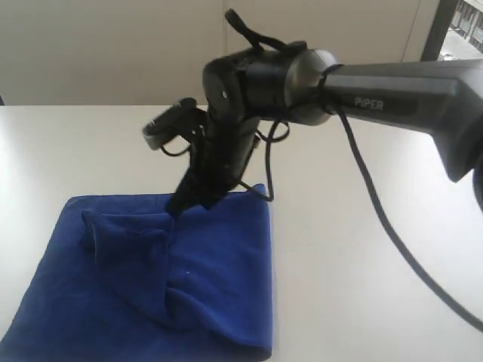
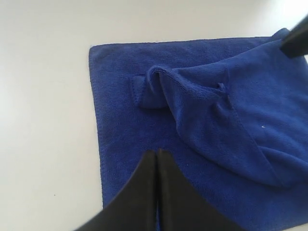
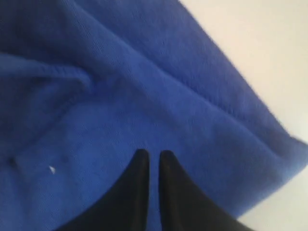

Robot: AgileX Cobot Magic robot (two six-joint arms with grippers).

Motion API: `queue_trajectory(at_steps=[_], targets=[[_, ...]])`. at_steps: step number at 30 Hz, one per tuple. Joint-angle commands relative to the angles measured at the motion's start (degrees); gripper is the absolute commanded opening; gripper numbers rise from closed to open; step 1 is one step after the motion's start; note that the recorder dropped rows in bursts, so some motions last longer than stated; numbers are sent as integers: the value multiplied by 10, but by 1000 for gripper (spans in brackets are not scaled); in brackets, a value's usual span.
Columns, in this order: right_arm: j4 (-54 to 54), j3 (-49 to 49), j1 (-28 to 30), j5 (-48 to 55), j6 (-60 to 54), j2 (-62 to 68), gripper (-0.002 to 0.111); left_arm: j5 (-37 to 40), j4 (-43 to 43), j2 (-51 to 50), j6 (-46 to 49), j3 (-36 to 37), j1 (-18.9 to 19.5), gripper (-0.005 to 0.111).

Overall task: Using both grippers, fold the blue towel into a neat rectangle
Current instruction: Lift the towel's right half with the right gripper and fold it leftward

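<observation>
The blue towel (image 1: 219, 302) lies on the white table (image 1: 362, 249), with a rumpled flap (image 1: 128, 241) folded over its middle. A small white speck (image 2: 263, 126) shows on the cloth. My right gripper (image 1: 179, 209) points down at the towel's far edge, reaching in from the right. In the right wrist view its tips (image 3: 153, 155) stand a narrow gap apart over the towel (image 3: 144, 72), and nothing is held between them. My left gripper (image 2: 157, 152) hovers over the towel (image 2: 120, 96) with its jaws pressed together and empty. It is out of the exterior view.
The thick black right arm (image 1: 392, 94) crosses the upper right of the exterior view, with a black cable (image 1: 392, 234) hanging down over the table. A pale wall (image 1: 113, 45) runs behind the table's far edge.
</observation>
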State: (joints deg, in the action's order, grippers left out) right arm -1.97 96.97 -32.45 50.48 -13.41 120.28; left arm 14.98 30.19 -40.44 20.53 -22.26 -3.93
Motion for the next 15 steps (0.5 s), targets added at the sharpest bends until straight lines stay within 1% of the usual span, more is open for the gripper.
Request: queue_trajectory(at_steps=[1, 5, 7, 15], targets=[[3, -72, 15, -34, -18, -4, 0, 5, 7, 4, 2, 5, -2, 0], [3, -106, 20, -104, -18, -3, 0, 8, 7, 4, 2, 5, -2, 0], [3, -115, 24, -121, -13, 2, 0, 12, 7, 4, 2, 5, -2, 0], [3, -127, 63, -103, 2, 36, 0, 20, 7, 4, 5, 5, -2, 0]])
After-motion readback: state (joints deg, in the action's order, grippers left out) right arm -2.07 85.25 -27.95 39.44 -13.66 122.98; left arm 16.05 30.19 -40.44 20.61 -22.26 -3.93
